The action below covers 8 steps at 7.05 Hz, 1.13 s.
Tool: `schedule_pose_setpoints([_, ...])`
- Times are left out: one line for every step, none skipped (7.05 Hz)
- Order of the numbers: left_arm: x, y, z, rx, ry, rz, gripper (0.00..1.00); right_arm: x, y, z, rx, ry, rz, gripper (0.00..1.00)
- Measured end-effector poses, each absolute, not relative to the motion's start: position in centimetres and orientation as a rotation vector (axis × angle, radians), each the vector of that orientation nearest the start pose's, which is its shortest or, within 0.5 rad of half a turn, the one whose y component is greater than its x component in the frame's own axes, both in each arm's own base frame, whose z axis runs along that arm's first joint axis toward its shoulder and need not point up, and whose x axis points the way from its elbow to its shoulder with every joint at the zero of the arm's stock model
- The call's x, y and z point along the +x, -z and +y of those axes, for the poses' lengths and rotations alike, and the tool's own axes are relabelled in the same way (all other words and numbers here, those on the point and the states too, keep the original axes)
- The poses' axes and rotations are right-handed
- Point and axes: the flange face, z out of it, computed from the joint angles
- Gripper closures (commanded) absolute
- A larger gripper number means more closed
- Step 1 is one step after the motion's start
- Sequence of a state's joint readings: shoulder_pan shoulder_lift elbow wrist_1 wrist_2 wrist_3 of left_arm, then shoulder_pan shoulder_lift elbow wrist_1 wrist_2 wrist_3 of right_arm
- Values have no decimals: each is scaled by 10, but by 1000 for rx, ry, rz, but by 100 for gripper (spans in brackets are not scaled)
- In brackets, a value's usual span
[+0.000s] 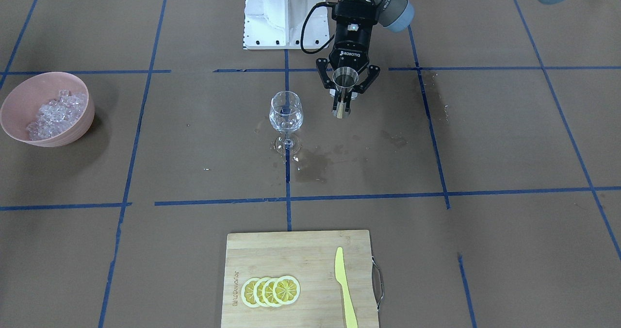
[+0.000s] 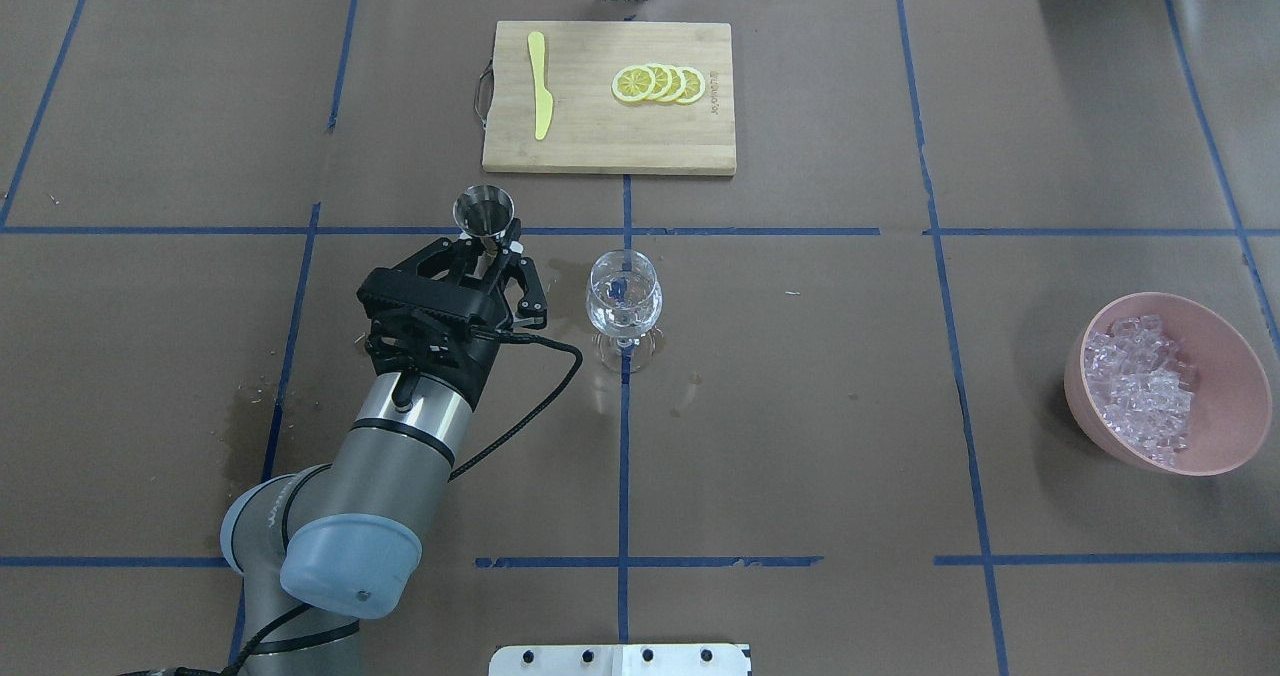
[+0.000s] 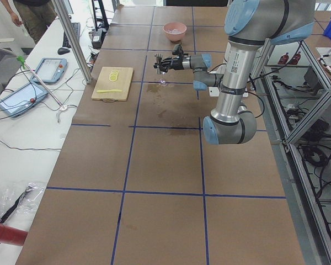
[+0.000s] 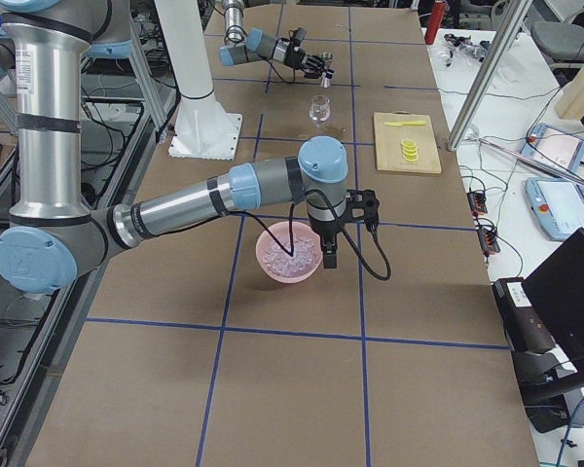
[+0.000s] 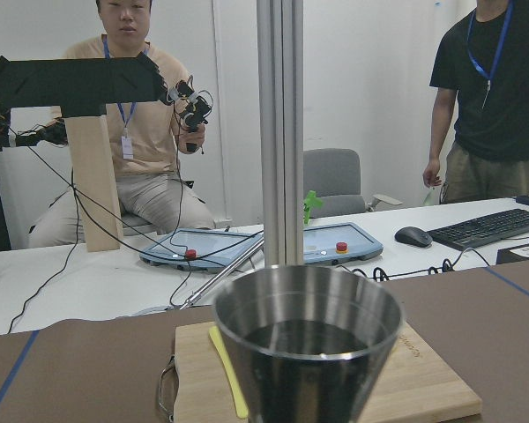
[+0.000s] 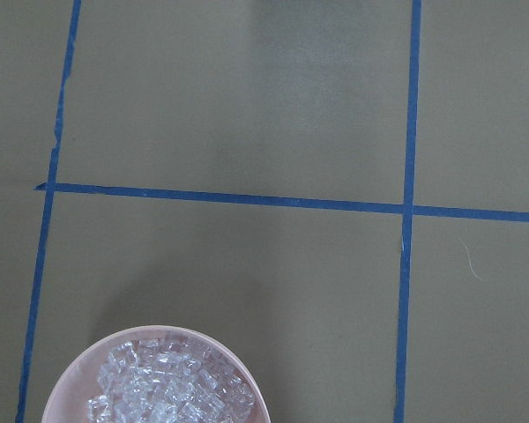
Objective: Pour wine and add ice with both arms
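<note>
Reference landmark: the glass (image 1: 286,112), which stands upright on a blue tape line on the table (image 1: 509,139).

1. Left gripper (image 1: 342,104): just beside the glass on the robot's left, not touching it. Its fingers are clenched on the narrow middle of a steel jigger (image 1: 345,78). The jigger is held upright with its rim level. The wrist view shows dark liquid inside it. It appears to be about level with the glass rim, though the side view is too distant to confirm.
2. Ice (image 1: 58,114): heaped in a pink bowl (image 1: 29,88), well apart from the glass on the robot's right.
3. Right gripper (image 4: 328,255): well apart from the glass, high above the table near the bowl and pointing down. Its fingers are open.
4. Board (image 1: 291,250): beyond the glass, away from the robot's base. It carries four overlapping lemon slices (image 1: 270,290) and a yellow knife (image 1: 345,289).
5. Wet patches (image 1: 313,165): on the table near the foot of the glass.
</note>
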State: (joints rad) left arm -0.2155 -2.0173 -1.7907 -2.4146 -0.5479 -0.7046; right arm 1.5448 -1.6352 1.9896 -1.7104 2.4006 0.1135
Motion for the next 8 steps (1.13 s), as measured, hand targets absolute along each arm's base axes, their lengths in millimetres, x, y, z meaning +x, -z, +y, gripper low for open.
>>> schedule_pose_setpoints([489, -199, -330, 1398, 179, 670, 100, 48, -495, -454, 144, 7, -838, 0])
schedule_pose_setpoints([490, -196, -328, 1416, 132, 634, 100, 48, -495, -453, 143, 6, -838, 0])
schedule_pose_setpoints([494, -193, -326, 1429, 92, 607, 100, 48, -495, -453, 142, 6, -838, 0])
schedule_pose_setpoints([498, -185, -323, 1443, 58, 588, 100, 48, -496, -453, 141, 6, -838, 0])
schedule_pose_setpoints([501, -178, -321, 1450, 41, 583, 100, 48, -496, -453, 139, 5, -838, 0])
schedule_pose_setpoints([502, -172, -320, 1455, 39, 588, 100, 48, -497, -453, 138, 4, -838, 0])
schedule_pose_setpoints([502, -166, -319, 1460, 34, 592, 100, 48, -497, -453, 138, 4, -838, 0])
schedule_pose_setpoints([501, -162, -318, 1470, 7, 579, 100, 48, -498, -453, 137, 4, -838, 0])
